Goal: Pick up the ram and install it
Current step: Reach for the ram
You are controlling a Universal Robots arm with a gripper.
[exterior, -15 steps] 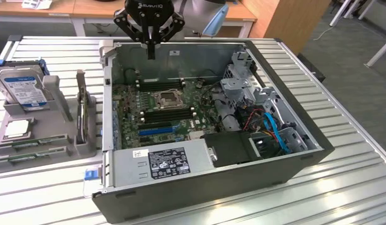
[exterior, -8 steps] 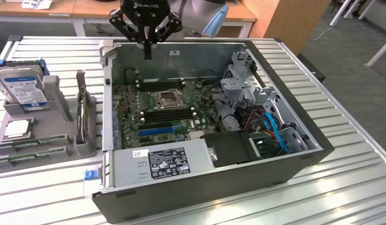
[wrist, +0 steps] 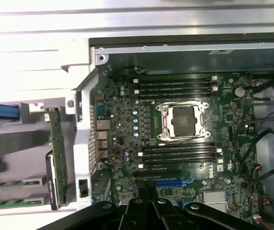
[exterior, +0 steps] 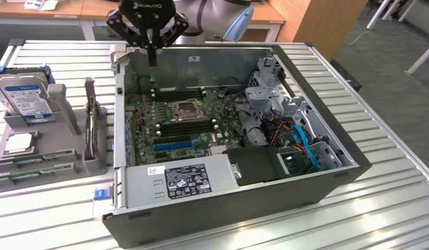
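Green boards, grey metal, dashes of blue.
The motherboard (exterior: 179,117) is green, with black slots and one blue slot (exterior: 174,144). The ram (exterior: 35,159) is green too, against its pale grey holder (exterior: 61,101). The case (exterior: 221,208) is dark grey, the worktop (exterior: 381,208) silver with ribbed stripes, and the gripper (exterior: 153,58) black. The hard drive (exterior: 26,99) is silver with a blue label, and the cables (exterior: 301,138) are blue and red.

A room seen around a slatted metal table (exterior: 381,172).
Light glints off the table's slats at its near corner. Beyond the table's far edge stand wooden desks (exterior: 75,9) and a tall wooden panel (exterior: 318,21). Grey floor (exterior: 402,99) runs beside the table on the exterior view's right, crossed by white furniture legs (exterior: 423,56).
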